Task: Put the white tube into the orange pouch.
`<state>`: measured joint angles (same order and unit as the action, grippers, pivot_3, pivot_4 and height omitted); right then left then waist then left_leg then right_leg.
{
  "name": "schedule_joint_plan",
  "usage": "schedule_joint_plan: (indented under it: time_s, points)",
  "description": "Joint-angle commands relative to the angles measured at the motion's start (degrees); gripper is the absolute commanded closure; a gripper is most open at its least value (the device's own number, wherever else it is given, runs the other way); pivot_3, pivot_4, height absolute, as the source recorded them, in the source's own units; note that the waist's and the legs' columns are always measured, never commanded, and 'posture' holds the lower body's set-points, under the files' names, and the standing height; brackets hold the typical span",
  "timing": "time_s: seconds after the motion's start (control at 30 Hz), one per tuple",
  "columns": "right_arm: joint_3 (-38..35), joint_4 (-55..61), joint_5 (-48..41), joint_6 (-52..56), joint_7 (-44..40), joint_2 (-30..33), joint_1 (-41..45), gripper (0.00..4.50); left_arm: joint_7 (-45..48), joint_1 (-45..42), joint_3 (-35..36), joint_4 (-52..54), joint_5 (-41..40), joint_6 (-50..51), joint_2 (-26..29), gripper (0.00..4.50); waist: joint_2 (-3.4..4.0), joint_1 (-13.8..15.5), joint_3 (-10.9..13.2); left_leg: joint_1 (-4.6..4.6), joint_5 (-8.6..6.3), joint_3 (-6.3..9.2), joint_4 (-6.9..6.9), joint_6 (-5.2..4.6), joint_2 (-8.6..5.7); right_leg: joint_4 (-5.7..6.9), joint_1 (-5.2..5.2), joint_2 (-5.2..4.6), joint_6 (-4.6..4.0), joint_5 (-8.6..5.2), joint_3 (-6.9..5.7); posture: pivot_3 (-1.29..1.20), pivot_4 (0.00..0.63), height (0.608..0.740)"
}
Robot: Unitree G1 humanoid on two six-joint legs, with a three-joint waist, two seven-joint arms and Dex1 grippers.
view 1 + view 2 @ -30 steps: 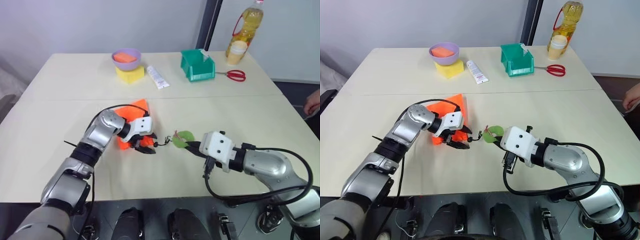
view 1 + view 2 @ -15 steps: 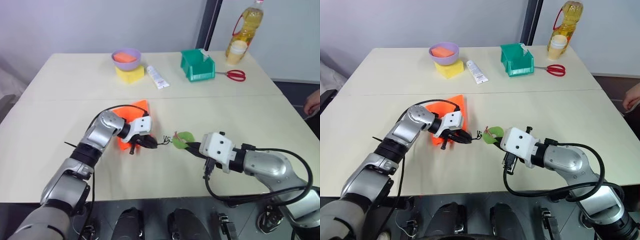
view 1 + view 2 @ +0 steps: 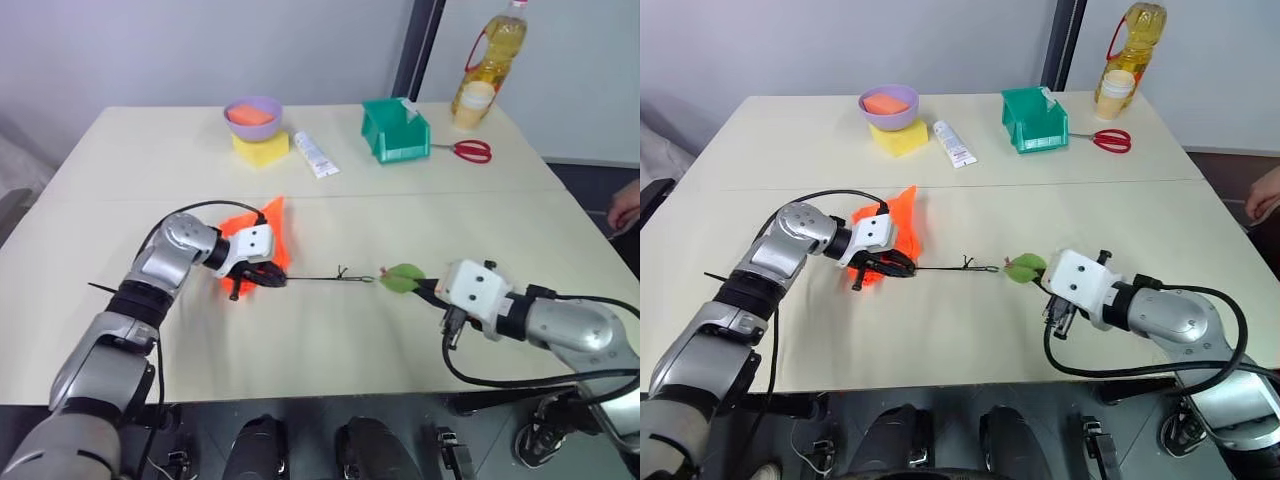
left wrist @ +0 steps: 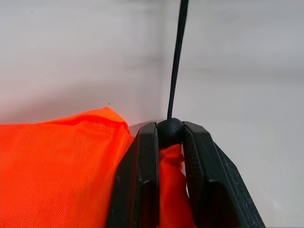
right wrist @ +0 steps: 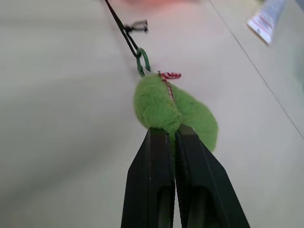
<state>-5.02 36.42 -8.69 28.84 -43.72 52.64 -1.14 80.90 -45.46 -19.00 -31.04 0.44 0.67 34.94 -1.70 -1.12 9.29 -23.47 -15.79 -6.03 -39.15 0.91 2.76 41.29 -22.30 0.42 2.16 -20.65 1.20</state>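
The orange pouch (image 3: pixel 274 222) lies bunched on the table's left half. My left gripper (image 3: pixel 270 279) is shut at its mouth. In the left wrist view the fingers (image 4: pixel 142 161) pinch a black cord bead and orange fabric (image 4: pixel 57 171). A thin black cord (image 3: pixel 320 278) runs taut from there to the round green tag (image 3: pixel 403 277). My right gripper (image 3: pixel 425 287) is shut on that tag. The right wrist view shows the fuzzy green tag (image 5: pixel 166 107) clamped between the closed fingers (image 5: pixel 149 161). The white tube lies at the back of the table.
At the back stand a purple bowl (image 3: pixel 252 112) on a yellow sponge (image 3: pixel 260 149), a long flat tube (image 3: pixel 316 154), a green bin (image 3: pixel 395 130), red scissors (image 3: pixel 468 150) and an oil bottle (image 3: pixel 490 60). A person's hand (image 3: pixel 626 205) shows at the right edge.
My left gripper closed at the pouch's mouth. Both hands then moved apart, left one leftward and right one rightward, pulling the slack cord straight and bunching the pouch.
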Motion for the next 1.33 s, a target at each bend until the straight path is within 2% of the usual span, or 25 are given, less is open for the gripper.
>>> schedule_joint_plan:
  time_s: [0.03, 0.27, 0.43, 0.53, 0.7, 0.83, 1.03, 1.17, 1.33]
  points:
    - [-4.7, -2.42, 2.52, -2.39, 0.57, 1.69, -0.86, 4.5, 0.32, 1.62, 2.29, 0.46, -0.08, 0.53, 3.82, 4.28, 0.0, -0.14, 0.0, 0.0, 0.01, 0.0, 0.0, 0.02, 0.01, 0.0, 0.0, 0.01, 0.0, 0.0, 0.0, 0.0, 0.15, 0.74]
    - [-4.76, -4.07, 3.21, -5.18, 0.34, 1.97, -1.5, 4.5, -0.13, 4.49, 2.94, 2.26, -1.02, 0.45, 6.82, 4.28, 0.0, -0.05, 0.0, 0.02, 0.0, 0.0, 0.01, 0.01, 0.01, 0.0, 0.02, 0.01, 0.0, 0.0, 0.0, 0.0, 0.15, 0.74]
    - [-1.38, -2.23, -1.33, -2.99, -0.39, -1.22, 1.88, 4.5, 0.56, 6.37, 5.04, 9.25, -6.41, 8.44, 4.82, 4.28, 0.0, -0.12, 0.0, 0.02, 0.0, 0.0, 0.01, 0.01, 0.02, 0.01, 0.01, 0.01, 0.0, 0.0, 0.0, 0.0, 0.15, 0.74]
    - [-0.12, -0.47, -6.44, 1.44, -0.75, -4.6, 4.1, 3.48, -0.26, 8.01, 8.67, 15.95, -13.43, 19.08, 3.22, 2.85, 0.0, -0.03, 0.0, 0.01, 0.01, 0.01, 0.01, 0.01, 0.03, 0.01, 0.01, 0.01, 0.0, 0.0, -0.01, 0.0, 0.15, 0.74]
    - [-2.53, 1.01, -10.08, 3.23, -0.87, -6.88, 3.15, 1.14, -5.84, 12.14, 14.78, 22.72, -18.12, 27.3, 4.3, 0.43, 0.0, 0.13, 0.0, -0.01, 0.01, 0.02, 0.0, 0.01, 0.02, -0.02, 0.03, -0.02, 0.0, 0.0, -0.01, 0.0, 0.15, 0.74]
    - [-6.77, -0.88, -13.68, 2.42, -1.61, -7.96, 0.78, 1.14, -12.78, 16.38, 23.75, 26.11, -22.76, 33.13, 5.38, 0.43, 0.0, -0.1, 0.0, -0.01, -0.03, 0.04, 0.04, -0.06, 0.03, -0.03, 0.02, -0.02, 0.0, 0.0, -0.03, 0.0, 0.15, 0.74]
    - [-13.71, -9.48, -16.28, -0.72, -2.12, -10.11, -1.07, 1.14, -24.59, 25.91, 34.84, 27.45, -22.75, 31.39, 5.43, 0.43, 0.0, -0.1, 0.0, 0.1, -0.08, 0.05, 0.04, -0.14, 0.02, -0.03, 0.16, -0.06, 0.0, 0.02, -0.04, 0.0, 0.15, 0.74]
    - [-14.92, -16.38, -15.17, -3.83, -2.07, -10.67, -0.91, 1.14, -29.87, 33.62, 40.16, 28.61, -22.85, 29.81, 4.99, 0.43, 0.0, -0.02, 0.0, 0.1, -0.09, 0.05, 0.07, -0.15, 0.03, -0.06, 0.13, -0.06, 0.0, 0.02, -0.05, 0.0, 0.15, 0.74]
    - [-12.95, -20.61, -14.42, -6.47, -3.49, -10.35, 0.36, 1.14, -32.27, 38.56, 41.7, 32.83, -24.52, 29.92, 4.32, 0.43, 0.0, 0.13, 0.0, 0.11, -0.09, 0.06, 0.08, -0.16, 0.02, -0.06, 0.16, -0.1, -0.01, 0.06, -0.08, 0.0, 0.15, 0.74]
